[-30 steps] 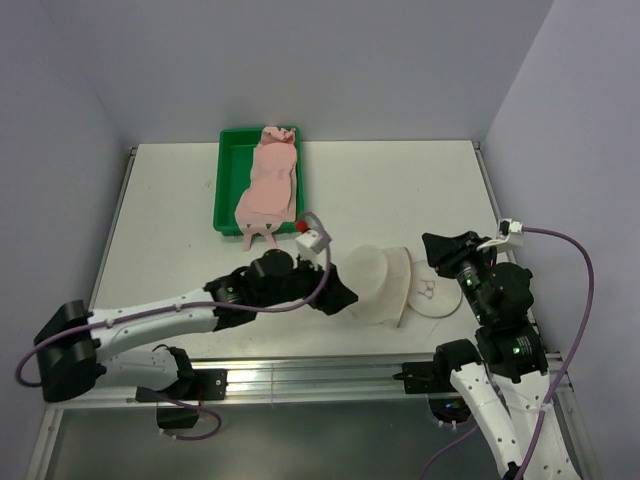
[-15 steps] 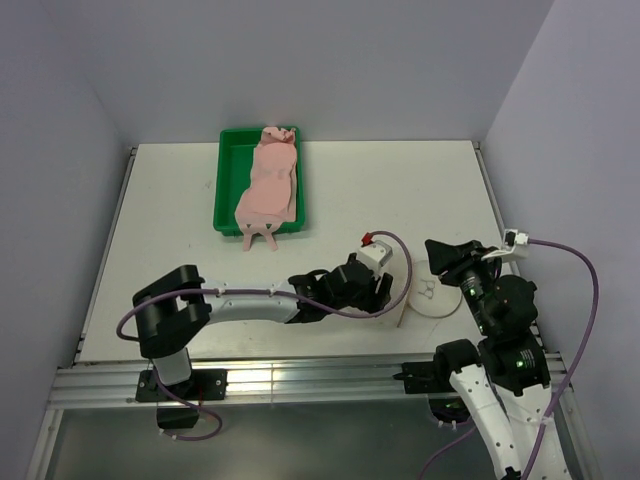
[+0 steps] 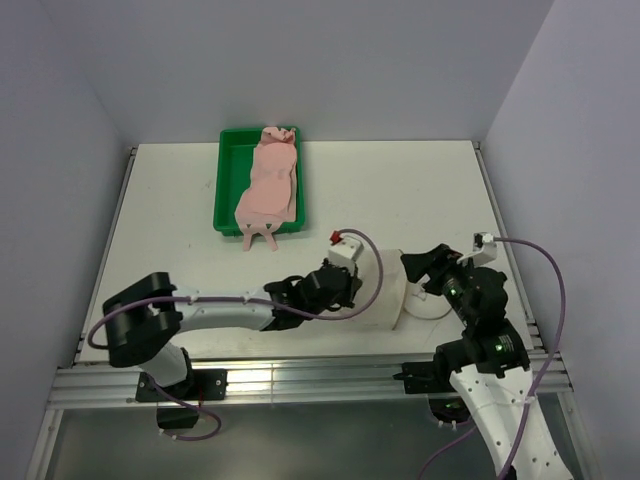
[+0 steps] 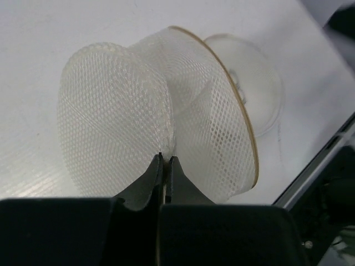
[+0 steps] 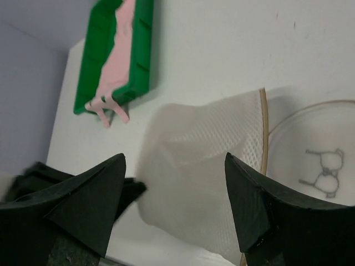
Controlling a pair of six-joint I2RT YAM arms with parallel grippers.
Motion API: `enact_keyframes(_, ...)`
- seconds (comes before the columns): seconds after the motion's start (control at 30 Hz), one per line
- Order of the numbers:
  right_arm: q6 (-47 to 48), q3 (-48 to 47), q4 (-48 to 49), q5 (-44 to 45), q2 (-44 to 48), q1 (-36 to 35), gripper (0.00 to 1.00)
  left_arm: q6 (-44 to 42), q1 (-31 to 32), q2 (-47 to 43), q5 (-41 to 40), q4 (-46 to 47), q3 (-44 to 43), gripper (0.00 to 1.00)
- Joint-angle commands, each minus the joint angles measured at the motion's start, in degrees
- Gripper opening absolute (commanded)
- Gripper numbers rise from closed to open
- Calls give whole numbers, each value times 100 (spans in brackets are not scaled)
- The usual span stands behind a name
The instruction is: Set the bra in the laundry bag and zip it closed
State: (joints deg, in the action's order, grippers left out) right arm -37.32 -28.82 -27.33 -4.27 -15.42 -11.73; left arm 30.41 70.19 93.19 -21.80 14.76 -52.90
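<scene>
The pale pink bra (image 3: 268,190) lies lengthwise in the green tray (image 3: 228,180) at the back, its straps hanging over the near rim. The white mesh laundry bag (image 3: 388,292) sits open near the front edge, its domed half (image 4: 111,111) tipped up from the flat half (image 4: 249,83). My left gripper (image 4: 166,158) is shut on a fold of the bag's mesh, and it reaches in from the bag's left side (image 3: 362,298). On the bag's right my right gripper (image 3: 420,272) hovers open, its fingers above the bag's right rim without touching it. The flat face carries a dark printed mark (image 5: 321,172).
The green tray (image 5: 141,50) stands at the back left, well away from both arms. The table's front edge and a metal rail (image 3: 300,375) run just in front of the bag. Purple-grey walls close in the table on three sides.
My left gripper has closed on the bag's mesh. The right gripper has opened wider and moved left over the bag. The bra has not moved.
</scene>
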Motion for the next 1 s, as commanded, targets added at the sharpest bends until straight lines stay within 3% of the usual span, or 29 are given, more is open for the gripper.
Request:
enact_keyframes(0.0, -187, 306, 359, -555, -321, 12, 79, 884, -234, -818, 0, 886, 795, 0)
enact_keyframes(0.2, -503, 886, 1168, -909, -971, -452, 77, 1704, -568, -1706, 159, 2003, 2273, 0)
enact_keyframes(0.37, -601, 939, 1632, -82, -1385, -1287, 76, 1941, -665, -2331, 62, 2250, 2951, 0)
enact_keyframes(0.43, -724, 1053, 1967, -266, -1411, -1411, 69, 1995, -709, -2497, 106, 2355, 3119, 0)
enact_keyframes(0.47, -776, 1071, 2230, -424, -1507, -1437, 61, 2030, -718, -2551, 115, 2373, 3241, 0)
enact_keyframes(0.5, -881, 1080, 2345, -477, -1577, -1542, 46, 2065, -726, -2612, 80, 2312, 3286, 0)
enact_keyframes(0.6, -865, 888, 2645, -566, -1885, -1832, 27, 2162, -735, -2928, -8, 2145, 3541, 0)
enact_keyframes(0.7, -611, 406, 2497, -233, -2289, -2412, 15, 2302, -735, -3280, -157, 1873, 3822, 0)
enact_keyframes(0.8, -321, -279, 2023, 398, -2885, -3018, 12, 2434, -735, -3622, -271, 1488, 4060, 0)
enact_keyframes(0.93, -56, -1247, 1180, 1225, -3885, -3774, 13, 2443, -735, -3834, -517, 863, 4130, 18)
enact_keyframes(0.97, -21, -1423, 1091, 1366, -4107, -4089, 14, 2443, -735, -3904, -588, 740, 4174, 30)
